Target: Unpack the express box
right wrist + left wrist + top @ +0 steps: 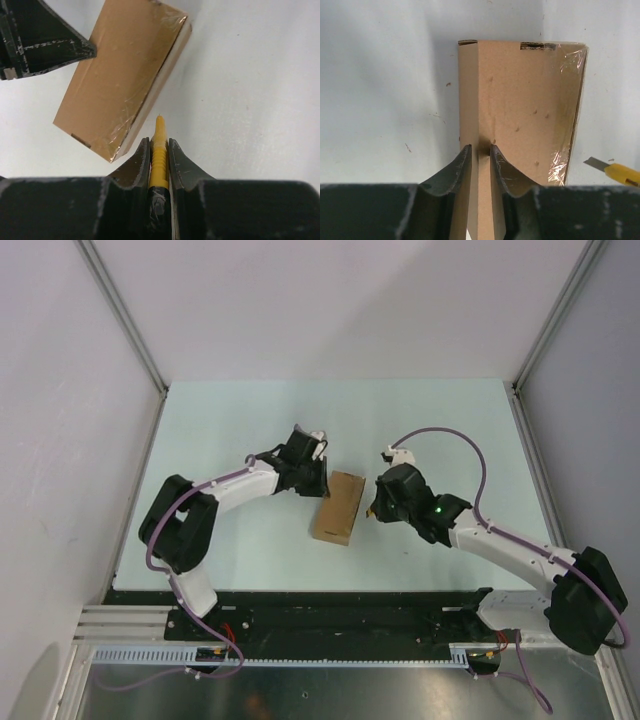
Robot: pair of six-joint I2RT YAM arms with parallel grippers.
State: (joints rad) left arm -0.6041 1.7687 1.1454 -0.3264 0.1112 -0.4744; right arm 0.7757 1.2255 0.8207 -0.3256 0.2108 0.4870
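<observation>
Lying flat mid-table, the box (338, 508) sits btwn the two arms, long axis running roughly near-to-far, far end tipped a bit right. It's brown cardboard w/ the flaps shut. Clear tape (567, 65) wraps its right long edge and shines in both wrist views. The table (250, 420) is pale and lightly scuffed.

L gripper (318, 478) is at the box's left long edge, toward the far end, reaching in from the left. In the left wrist view its dark fingers (457, 172) stand close together, one over the narrow left side wall and one over the top face, w/ the box's long left edge running straight into the slim gap. Cardboard fills that gap, but can't tell whether the fingers pinch it or just lie over it.

R gripper (374, 508) is just right of the box, about level w/ its middle, pointing left. Its fingers (137, 165) are clamped on a knife (159, 145), yellow handle squeezed btwn the pads and the front end sticking out past the tips. That end is just beside the taped right edge, toward the near-right corner; contact can't be made out. The left wrist view catches the grey blade and yellow body off the same side of the box.
</observation>
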